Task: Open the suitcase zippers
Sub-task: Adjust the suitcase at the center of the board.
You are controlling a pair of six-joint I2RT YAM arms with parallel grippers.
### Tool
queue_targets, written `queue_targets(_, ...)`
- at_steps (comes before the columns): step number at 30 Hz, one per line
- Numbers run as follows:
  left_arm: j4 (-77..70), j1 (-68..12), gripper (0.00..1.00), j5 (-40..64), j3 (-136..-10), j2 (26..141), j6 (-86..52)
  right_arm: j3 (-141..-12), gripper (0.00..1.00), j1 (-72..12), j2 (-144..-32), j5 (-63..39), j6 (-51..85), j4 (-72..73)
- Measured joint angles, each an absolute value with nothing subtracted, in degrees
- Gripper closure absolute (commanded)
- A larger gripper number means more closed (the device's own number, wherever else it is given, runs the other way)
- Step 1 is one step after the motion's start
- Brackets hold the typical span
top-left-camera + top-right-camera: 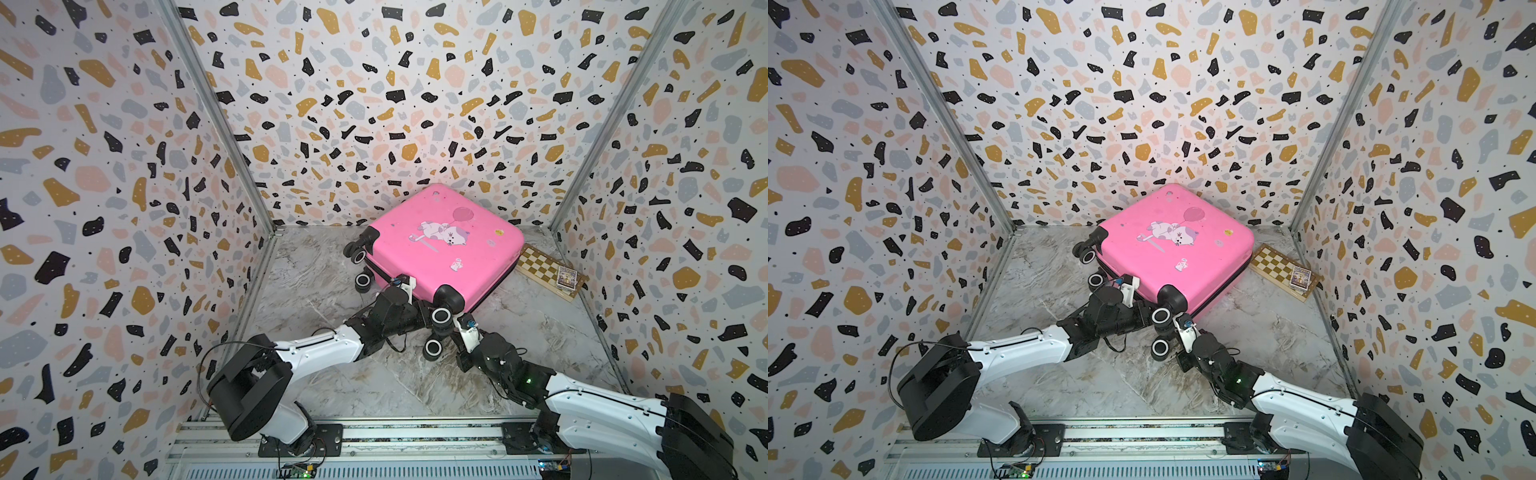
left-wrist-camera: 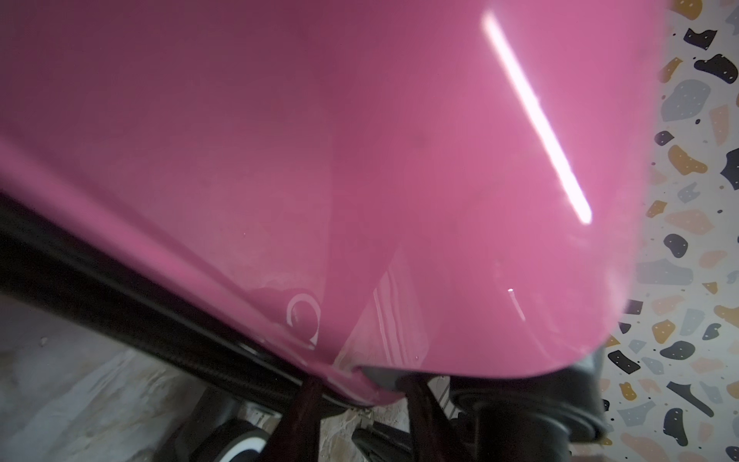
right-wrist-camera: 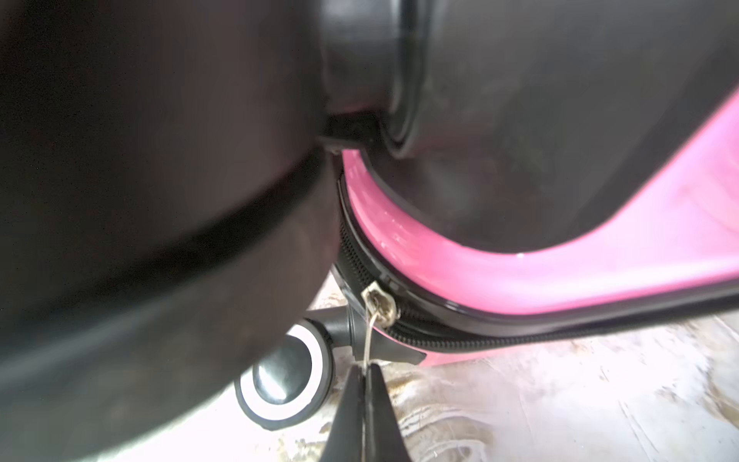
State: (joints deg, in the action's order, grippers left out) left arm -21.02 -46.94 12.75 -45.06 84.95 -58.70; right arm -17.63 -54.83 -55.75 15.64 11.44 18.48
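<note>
Your right claw (image 3: 364, 374) is clenched on the thin wire loop (image 3: 370, 336) that hangs from the slider (image 3: 380, 304). The slider sits just beyond the claw's tips, at a corner of the suitcase (image 1: 444, 245) beside a wheel (image 3: 280, 384). Your left claw (image 2: 362, 382) straddles the pink shell's lower edge with its fingers apart, and I cannot tell whether it pinches that edge.

I judge you are early in the task. The zipper band (image 3: 480, 340) looks meshed on both sides of the slider, and in both top views the two shells sit together. The grasp is made, but nearly all of the run round the seam is left. No second slider shows.

The suitcase lies flat, cat print up, just ahead of both claws. Its wheel end is turned toward them and its far end points away to the back wall. Its long axis runs from your claws outward, angled toward your right.
</note>
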Motion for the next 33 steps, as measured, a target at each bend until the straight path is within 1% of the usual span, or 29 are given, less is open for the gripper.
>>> queue_targets(2,-21.08,-46.92,0.62,12.60,-45.08,84.99,-58.70,-17.39,1.00,-55.66,-56.62,17.21,12.64,19.86)
queue_targets(4,-20.88,-46.87,0.58,12.56,-45.12,84.86,-58.48,-17.32,1.00,-56.62,-57.36,18.90,13.96,20.78)
queue_targets(5,-20.58,-46.83,0.53,12.40,-45.12,84.62,-57.98,-17.32,1.00,-56.90,-57.65,19.40,14.44,21.12)
queue_targets(7,-18.39,-46.41,0.38,11.38,-45.12,83.55,-56.66,-17.32,1.00,-57.32,-58.19,19.90,15.16,21.96)
queue_targets(9,-14.85,-45.56,0.26,10.44,-44.99,81.30,-55.05,-17.32,1.00,-57.65,-58.63,19.51,15.46,22.44)
queue_targets(12,-10.33,-43.07,0.14,10.28,-44.23,75.20,-53.06,-17.32,1.00,-57.52,-58.67,18.52,15.64,22.46)
queue_targets(15,-8.08,-38.81,0.05,11.40,-44.14,68.73,-50.87,-17.30,1.00,-56.99,-58.46,17.54,15.64,22.26)
queue_targets(18,-5.80,-32.58,0.00,12.64,-44.16,64.77,-49.32,-17.26,1.00,-56.60,-58.11,16.78,15.64,22.00)
queue_targets(23,-2.76,-18.70,0.01,17.72,-44.56,64.40,-48.58,-17.21,1.00,-56.07,-57.69,15.77,15.59,21.69)
queue_targets(27,-3.33,-8.60,0.01,22.90,-46.89,68.18,-50.04,-16.27,1.00,-54.94,-56.99,14.11,15.84,22.57)
queue_targets(30,-8.51,-3.33,0.01,27.20,-47.03,72.53,-53.52,-15.35,1.00,-54.04,-56.10,12.69,16.29,23.20)
queue_targets(33,-12.58,-0.51,0.01,30.94,-48.80,79.40,-56.75,-15.27,1.00,-53.78,-55.86,12.14,16.53,23.22)
